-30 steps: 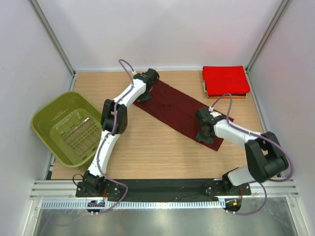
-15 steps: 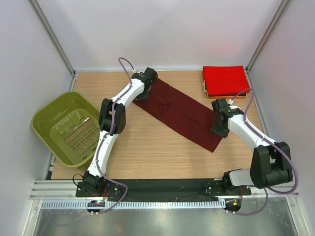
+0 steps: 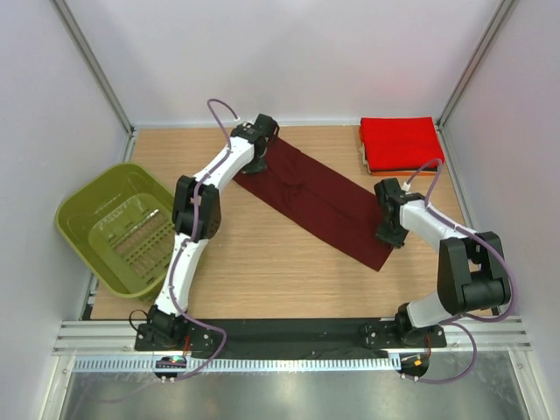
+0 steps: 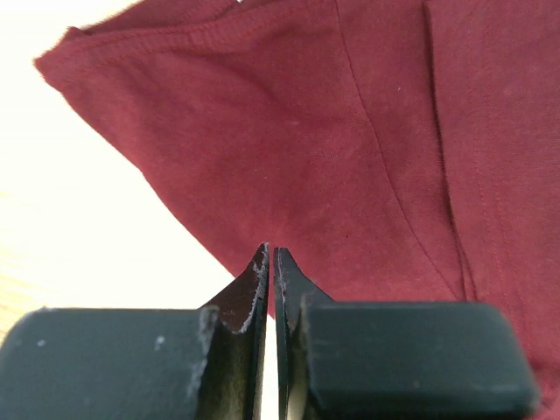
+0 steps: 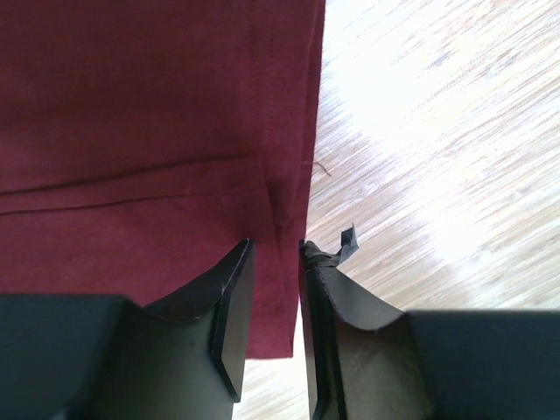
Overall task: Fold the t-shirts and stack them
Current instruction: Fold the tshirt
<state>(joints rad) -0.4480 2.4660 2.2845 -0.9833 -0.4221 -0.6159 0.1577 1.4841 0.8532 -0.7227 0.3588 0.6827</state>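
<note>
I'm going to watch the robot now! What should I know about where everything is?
Left end effector: shut, tips at the far-left edge of the maroon t-shirt.
Right end effector: slightly open, astride its near-right hem.
Maroon t-shirt lies flat in a long strip mid-table; folded stack, red on top, sits far right.
Done: stack folded.
To do: fold maroon one up, stack it.

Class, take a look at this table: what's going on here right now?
Two robot arms are working on a maroon t-shirt, laid out as a long strip across the wooden table. The left claw, nearly closed, sits at the shirt's far end. The right claw straddles the hem at its near end, jaws slightly apart. A stack of folded t-shirts, red on top, lies in the far right corner. An olive-green basket stands at the left.
</note>
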